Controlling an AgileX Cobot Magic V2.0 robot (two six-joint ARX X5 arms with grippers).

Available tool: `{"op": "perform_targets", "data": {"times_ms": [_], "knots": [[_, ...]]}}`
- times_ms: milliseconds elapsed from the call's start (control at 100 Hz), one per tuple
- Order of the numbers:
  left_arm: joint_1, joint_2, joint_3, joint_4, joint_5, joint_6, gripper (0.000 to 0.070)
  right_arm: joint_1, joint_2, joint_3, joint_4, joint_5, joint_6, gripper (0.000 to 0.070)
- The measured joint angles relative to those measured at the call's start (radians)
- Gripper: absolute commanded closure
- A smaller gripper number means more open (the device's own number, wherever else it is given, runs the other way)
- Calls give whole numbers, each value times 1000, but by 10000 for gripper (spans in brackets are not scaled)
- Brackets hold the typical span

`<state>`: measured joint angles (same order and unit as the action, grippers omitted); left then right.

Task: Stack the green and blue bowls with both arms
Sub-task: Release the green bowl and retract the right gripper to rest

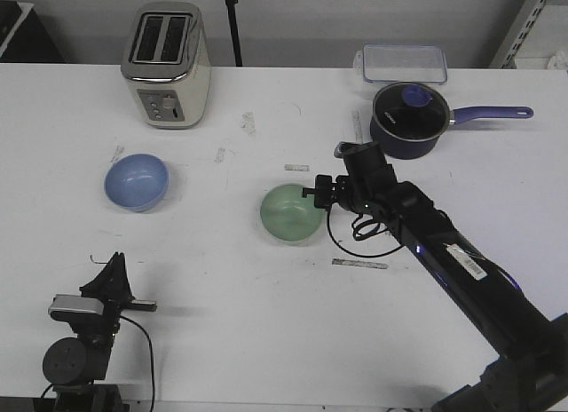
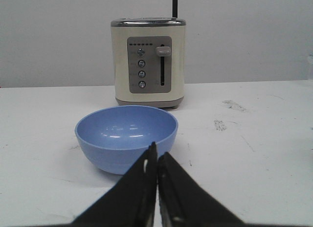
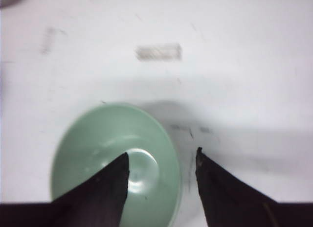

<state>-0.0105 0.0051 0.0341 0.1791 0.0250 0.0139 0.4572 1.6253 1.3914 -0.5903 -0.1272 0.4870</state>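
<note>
The pale green bowl [image 1: 292, 214] sits upright at the table's middle. My right gripper [image 1: 319, 192] hovers over its right rim, open; in the right wrist view one finger is over the bowl's inside [image 3: 117, 158] and the other outside the rim, the gripper [image 3: 163, 156] straddling it. The light blue bowl [image 1: 137, 181] sits upright at the left, in front of the toaster. My left gripper [image 1: 114, 268] is shut and empty, low near the front left edge; in the left wrist view its tips [image 2: 157, 154] point at the blue bowl [image 2: 126, 137], a short way off.
A cream toaster [image 1: 167, 65] stands at the back left. A dark navy pot with a purple handle [image 1: 408, 119] and a clear lidded box [image 1: 401, 63] are at the back right. Tape strips [image 1: 358, 264] mark the white table.
</note>
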Motion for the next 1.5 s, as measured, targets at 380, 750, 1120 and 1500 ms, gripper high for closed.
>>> {"op": "perform_targets", "data": {"times_ms": [380, 750, 1120, 1500], "knots": [[0, 0, 0, 0, 0, 0, 699, -143, -218, -120, 234, 1, -344, 685], [0, 0, 0, 0, 0, 0, 699, -304, -557, -534, 612, 4, -481, 685], [0, 0, 0, 0, 0, 0, 699, -368, -909, -887, 679, 132, -483, 685], [0, 0, 0, 0, 0, 0, 699, -369, -1232, -958, 514, 136, -483, 685]]}}
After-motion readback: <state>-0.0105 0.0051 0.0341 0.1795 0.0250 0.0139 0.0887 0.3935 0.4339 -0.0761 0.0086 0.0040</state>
